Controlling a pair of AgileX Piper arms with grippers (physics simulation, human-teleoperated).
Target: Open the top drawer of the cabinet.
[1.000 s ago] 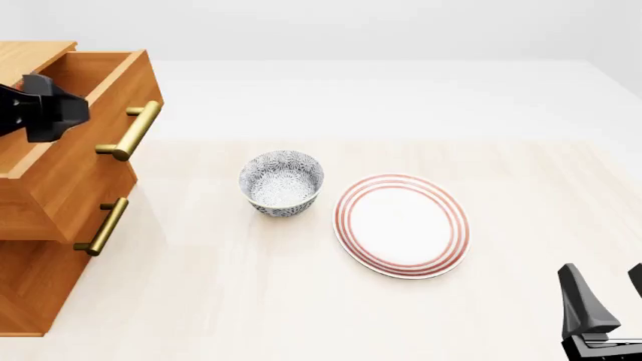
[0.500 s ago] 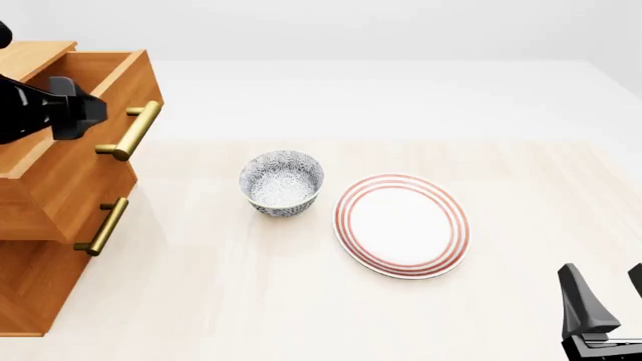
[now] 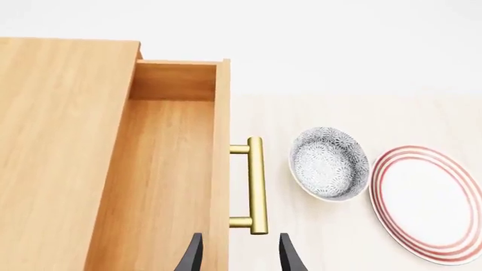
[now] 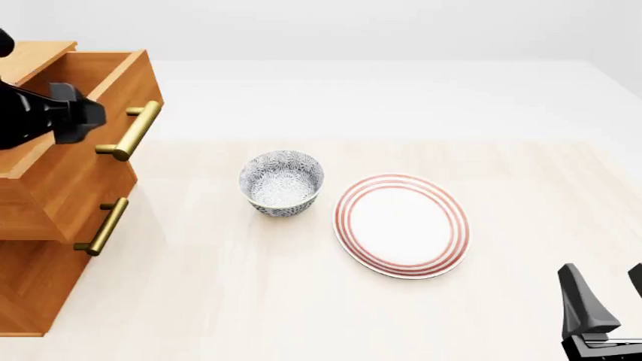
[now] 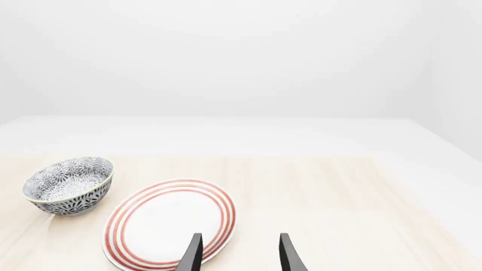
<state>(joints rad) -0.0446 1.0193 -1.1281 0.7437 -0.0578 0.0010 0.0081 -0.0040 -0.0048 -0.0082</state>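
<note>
Left gripper [image 3: 238, 257]: hovering above the top drawer's brass handle [image 3: 257, 186], fingers parted, holding nothing.
Top drawer [image 4: 75, 143]: standing pulled out from the cabinet [image 4: 30, 263], at the table's left edge.
Right gripper [image 5: 238, 257]: sitting open, empty, near the plate [image 5: 169, 223].

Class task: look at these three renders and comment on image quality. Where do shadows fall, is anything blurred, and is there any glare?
Front view: sharp all over, with only faint soft shadows under the bowl and plate. Left wrist view: crisp, with a soft sheen on the top drawer's brass handle. Right wrist view: even light, pale backdrop fading into the table, no glare.
</note>
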